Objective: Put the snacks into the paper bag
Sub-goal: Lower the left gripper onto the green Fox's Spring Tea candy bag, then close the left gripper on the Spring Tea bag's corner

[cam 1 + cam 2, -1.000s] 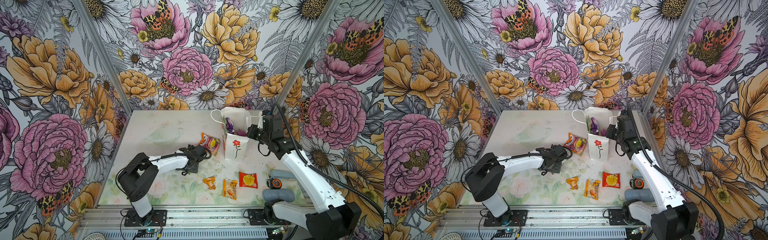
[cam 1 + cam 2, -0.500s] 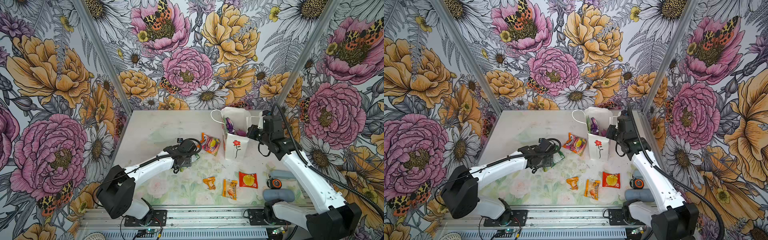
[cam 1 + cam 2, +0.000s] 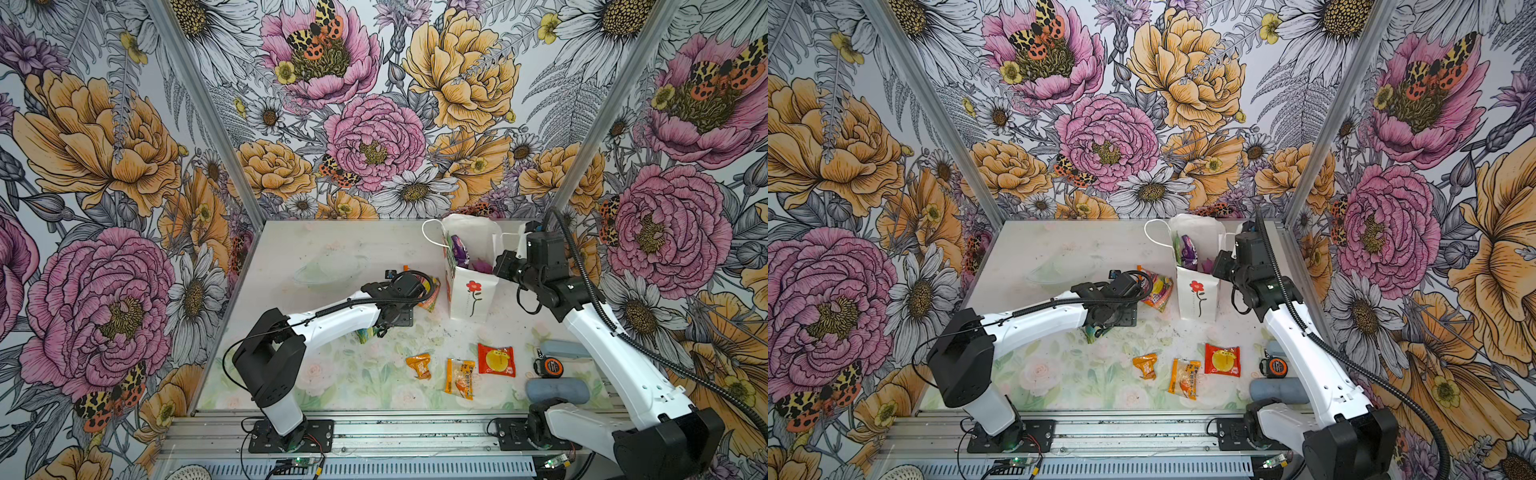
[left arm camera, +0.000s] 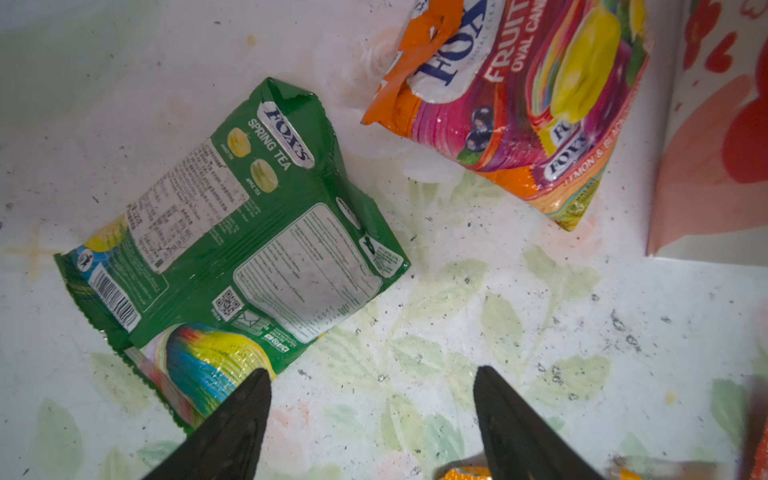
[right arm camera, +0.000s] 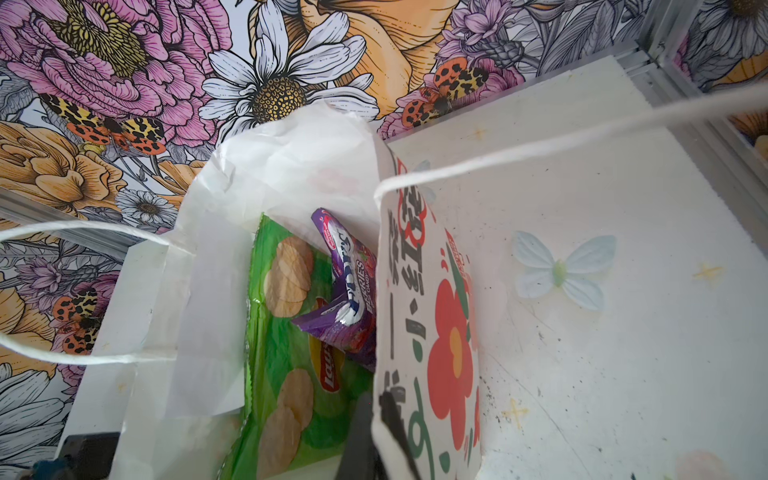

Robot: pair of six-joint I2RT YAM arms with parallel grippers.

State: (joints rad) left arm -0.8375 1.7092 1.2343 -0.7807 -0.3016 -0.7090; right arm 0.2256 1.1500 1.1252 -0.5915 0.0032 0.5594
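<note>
The white paper bag (image 3: 471,291) (image 3: 1198,297) stands at the back right, and my right gripper (image 5: 376,415) (image 3: 496,268) is shut on its right side wall's rim. Inside lie a green chips bag (image 5: 286,353) and a purple packet (image 5: 349,282). My left gripper (image 4: 370,378) (image 3: 380,328) hangs open over bare table. One fingertip (image 4: 253,386) overlaps a corner of the green Fox's bag (image 4: 232,249) (image 3: 368,334), which lies flat. An orange and purple Fox's bag (image 4: 519,95) (image 3: 430,291) lies beside the paper bag.
Three small sachets lie near the front: orange (image 3: 419,365), longer orange (image 3: 459,378), red (image 3: 496,359). A tape measure (image 3: 550,368) and two grey-blue cases (image 3: 565,349) (image 3: 557,390) sit at the front right by my right arm.
My left arm swung out to the left and came back, and its open gripper is over the green Fox's bag's edge again. The right arm and paper bag have not moved.
</note>
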